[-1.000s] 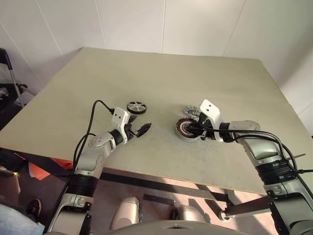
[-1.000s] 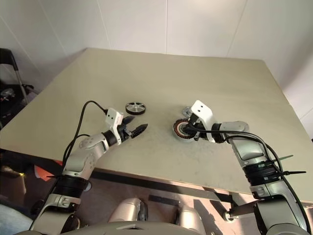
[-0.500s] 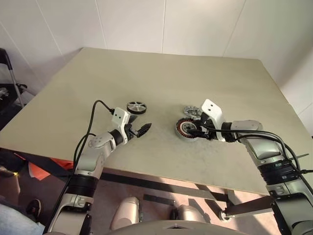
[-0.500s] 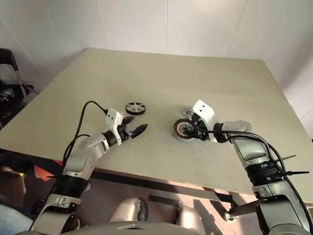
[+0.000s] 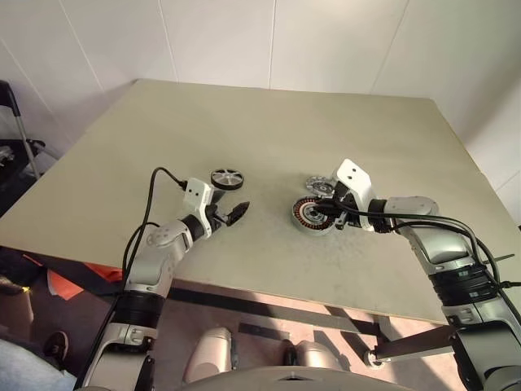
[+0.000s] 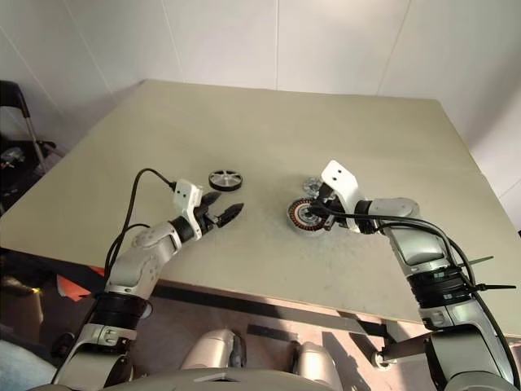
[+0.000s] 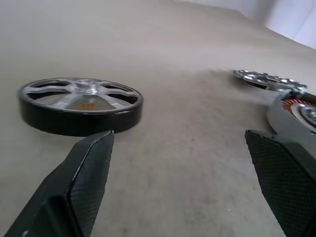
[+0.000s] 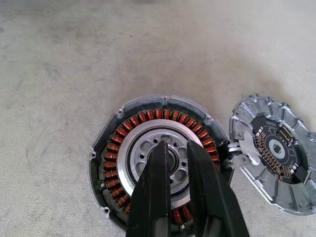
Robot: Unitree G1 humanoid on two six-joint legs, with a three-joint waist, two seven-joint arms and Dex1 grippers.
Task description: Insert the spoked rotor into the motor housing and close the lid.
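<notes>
while the spoked rotor (image 5: pixel 227 178) lies flat mid-desk (image 5: pixel 269 122), toward the near edge, the left gripper (image 5: pixel 231 215) hangs just beside it, jaws released wide. right gripper (image 8: pixel 178 163) hovers over the motor housing (image 8: pixel 118 148), jaws nearly clenched, empty. the lid (image 8: pixel 276 153) lies open, touching the housing's far side.

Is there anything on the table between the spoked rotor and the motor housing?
No. In the left eye view, only bare table lies between spoked rotor and motor housing.
</notes>
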